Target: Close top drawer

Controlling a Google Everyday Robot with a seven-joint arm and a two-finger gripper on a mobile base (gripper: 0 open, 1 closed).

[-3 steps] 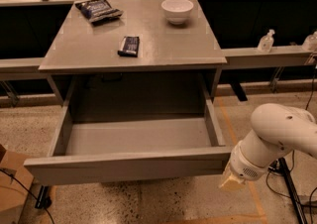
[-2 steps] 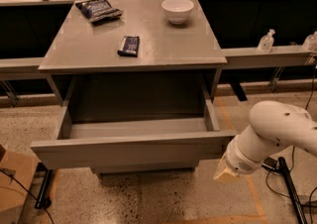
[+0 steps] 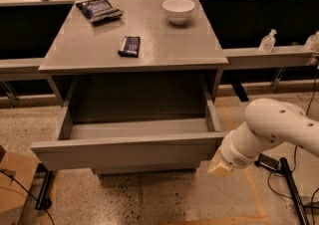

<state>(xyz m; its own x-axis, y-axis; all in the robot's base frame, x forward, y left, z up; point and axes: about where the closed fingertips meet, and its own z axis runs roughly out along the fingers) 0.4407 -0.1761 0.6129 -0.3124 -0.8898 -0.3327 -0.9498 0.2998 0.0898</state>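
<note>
The top drawer [image 3: 124, 152] is a wide grey drawer under the grey tabletop [image 3: 134, 55]. It stands pulled out toward me, and its shallow grey interior [image 3: 134, 129] shows nothing in it. My gripper [image 3: 219, 165] is at the end of the white arm [image 3: 274, 129], low on the right. Its cream tip sits against the right end of the drawer's flat front.
On the tabletop are a white bowl [image 3: 178, 9], a blue snack bag [image 3: 98, 9] and a dark bar [image 3: 129, 46]. A cardboard box [image 3: 12, 189] sits on the floor at the lower left. A black stand [image 3: 291, 191] and cables lie at the right. Bottles [image 3: 267, 41] stand on the right ledge.
The drawer front has slid back toward the table, so less of the interior shows. My arm and gripper moved forward with it.
</note>
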